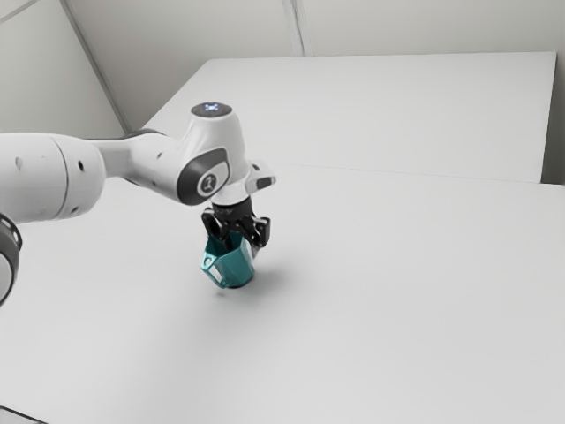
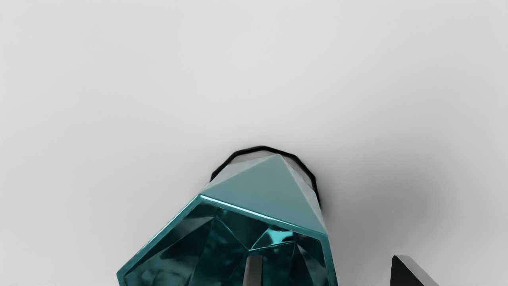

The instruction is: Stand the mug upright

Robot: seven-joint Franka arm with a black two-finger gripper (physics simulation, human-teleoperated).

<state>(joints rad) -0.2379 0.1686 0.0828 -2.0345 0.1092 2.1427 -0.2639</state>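
One fingertip (image 2: 254,272) inside mug rim (image 2: 262,215), one outside, apart

A pale table (image 1: 397,291) spreads wide; pale walls (image 1: 185,35) stand beyond it; a narrow seam (image 1: 297,26) runs down one.

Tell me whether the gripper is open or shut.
Open: the gripper has one finger inside the mug, the other outside, and the wrist view shows gaps between each finger and its wall.

The teal mug (image 2: 262,182) reaches the frame's middle on the pale desk (image 2: 119,79); the gripper (image 1: 241,248) has spread fingers (image 2: 254,272), one inside the mug, one outside, apart from its wall.
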